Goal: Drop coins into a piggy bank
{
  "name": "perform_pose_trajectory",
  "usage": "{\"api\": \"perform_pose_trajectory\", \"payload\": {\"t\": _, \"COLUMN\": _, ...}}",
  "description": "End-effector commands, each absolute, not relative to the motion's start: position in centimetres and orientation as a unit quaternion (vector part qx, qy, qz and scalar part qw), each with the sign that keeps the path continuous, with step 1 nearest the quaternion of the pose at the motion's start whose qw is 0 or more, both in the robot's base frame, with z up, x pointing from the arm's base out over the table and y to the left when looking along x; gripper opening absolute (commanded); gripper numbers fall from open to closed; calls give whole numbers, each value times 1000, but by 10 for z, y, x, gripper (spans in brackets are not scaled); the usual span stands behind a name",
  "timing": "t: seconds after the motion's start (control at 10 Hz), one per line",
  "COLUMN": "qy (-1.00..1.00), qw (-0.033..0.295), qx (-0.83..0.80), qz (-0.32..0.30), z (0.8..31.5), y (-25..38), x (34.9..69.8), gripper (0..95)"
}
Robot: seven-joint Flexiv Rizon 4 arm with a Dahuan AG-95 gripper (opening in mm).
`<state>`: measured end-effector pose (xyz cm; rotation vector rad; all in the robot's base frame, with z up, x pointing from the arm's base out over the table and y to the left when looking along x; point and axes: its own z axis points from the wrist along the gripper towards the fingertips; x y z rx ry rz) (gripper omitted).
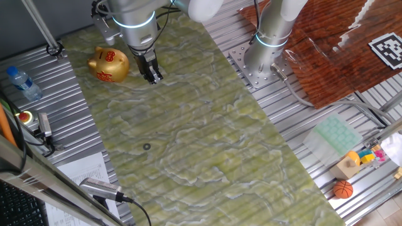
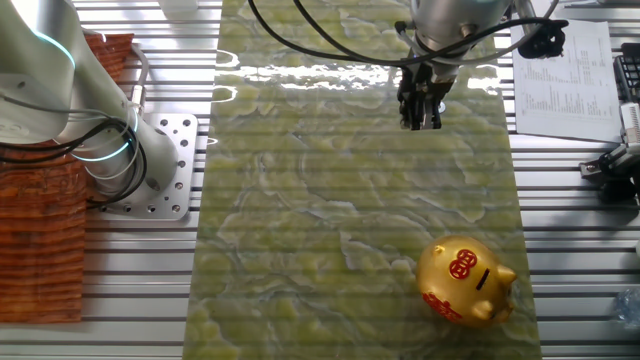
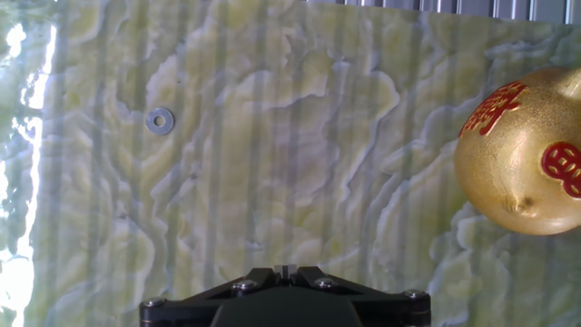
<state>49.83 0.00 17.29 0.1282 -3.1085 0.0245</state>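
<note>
A green-and-yellow marbled mat (image 1: 207, 125) covers the middle of a ribbed metal table (image 1: 75, 94), seen from 2 fixed cameras and 1 camera on the hand. In one fixed view, reading left to right: a small plastic water bottle (image 1: 24, 83) lies near the left edge, then the shiny gold piggy bank (image 1: 108, 64) with red markings stands on the mat's far left part. Just to its right the gripper (image 1: 152, 76) hangs above the mat, its dark fingers pointing down and close together with nothing visible between them; whether they are fully closed I cannot tell. Lower on the mat, well apart from both, lies 1 coin (image 1: 146, 147), a tiny dark disc. Further right a second arm's base (image 1: 267, 53) is bolted to a plate, and at the far right sit a pale green tray (image 1: 336, 135) and a small orange basketball (image 1: 343, 189). In the other fixed view the gripper (image 2: 420, 118) is near the top and the piggy bank (image 2: 465, 282), slot up, is at lower right. In the hand view the coin (image 3: 161, 120) shows as a grey ring with a centre hole at upper left, and the piggy bank (image 3: 526, 154) fills the right edge.
</note>
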Motion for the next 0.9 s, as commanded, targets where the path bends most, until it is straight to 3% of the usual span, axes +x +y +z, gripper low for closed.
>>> {"api": "perform_pose_trajectory", "payload": {"t": 0.1, "qy": -999, "qw": 15, "qx": 44, "qz": 8, "z": 173, "y": 0, "x": 498, "gripper": 0}}
{"api": "perform_pose_trajectory", "payload": {"t": 0.9, "qy": -998, "qw": 17, "qx": 53, "qz": 7, "z": 172, "y": 0, "x": 499, "gripper": 0}}
